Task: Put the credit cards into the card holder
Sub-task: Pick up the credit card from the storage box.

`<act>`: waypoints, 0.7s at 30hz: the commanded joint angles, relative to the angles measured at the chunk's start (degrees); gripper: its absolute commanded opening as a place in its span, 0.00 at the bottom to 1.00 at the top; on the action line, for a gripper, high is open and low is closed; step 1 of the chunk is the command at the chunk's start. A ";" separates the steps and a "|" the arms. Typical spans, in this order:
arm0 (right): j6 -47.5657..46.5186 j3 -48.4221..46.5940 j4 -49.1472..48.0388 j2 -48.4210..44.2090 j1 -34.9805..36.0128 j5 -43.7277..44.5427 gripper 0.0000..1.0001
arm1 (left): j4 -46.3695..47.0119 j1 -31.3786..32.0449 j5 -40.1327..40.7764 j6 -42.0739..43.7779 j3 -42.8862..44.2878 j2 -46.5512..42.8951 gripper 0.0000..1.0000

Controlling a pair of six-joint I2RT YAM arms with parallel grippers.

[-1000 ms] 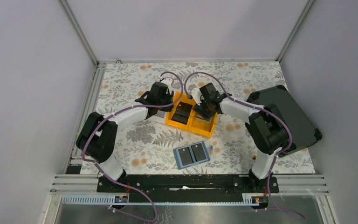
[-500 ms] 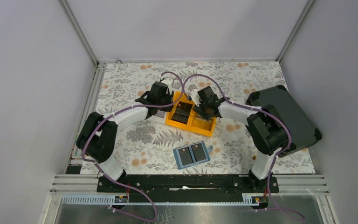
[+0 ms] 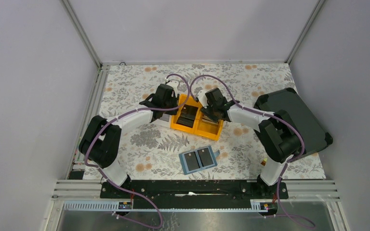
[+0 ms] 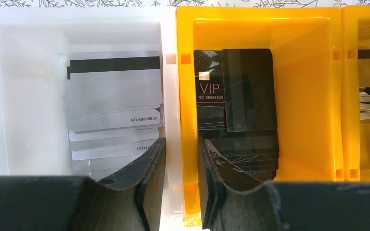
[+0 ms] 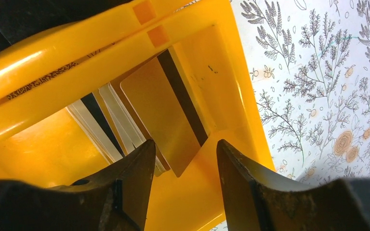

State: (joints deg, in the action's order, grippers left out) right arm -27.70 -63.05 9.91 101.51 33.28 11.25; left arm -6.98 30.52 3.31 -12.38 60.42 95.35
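Overhead wide; wrist close-ups into bins (image 4: 303,96)

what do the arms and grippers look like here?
Both arms match: left arm and right arm have white links, bulky black joint housings, and purple cables looping along them. Left gripper and right gripper have black, wedge-shaped fingers with scuffed edges. No markings visible.

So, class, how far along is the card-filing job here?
Done: two dark cards sit in the open card holder. In hand: the right gripper, open, straddles a gold card in the orange bin; the left gripper pinches the bin walls. Left: stacked black cards and grey cards.
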 commanded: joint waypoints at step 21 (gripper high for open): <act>-3.14 3.69 -11.65 -2.13 2.51 3.38 0.31 | -0.57 -0.46 1.70 2.63 2.02 -0.78 0.21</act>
State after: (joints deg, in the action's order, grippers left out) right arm -30.50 -58.02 -0.32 98.59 35.22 14.35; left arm -7.62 30.39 3.92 -11.55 60.69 95.35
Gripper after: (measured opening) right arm 0.338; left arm 0.293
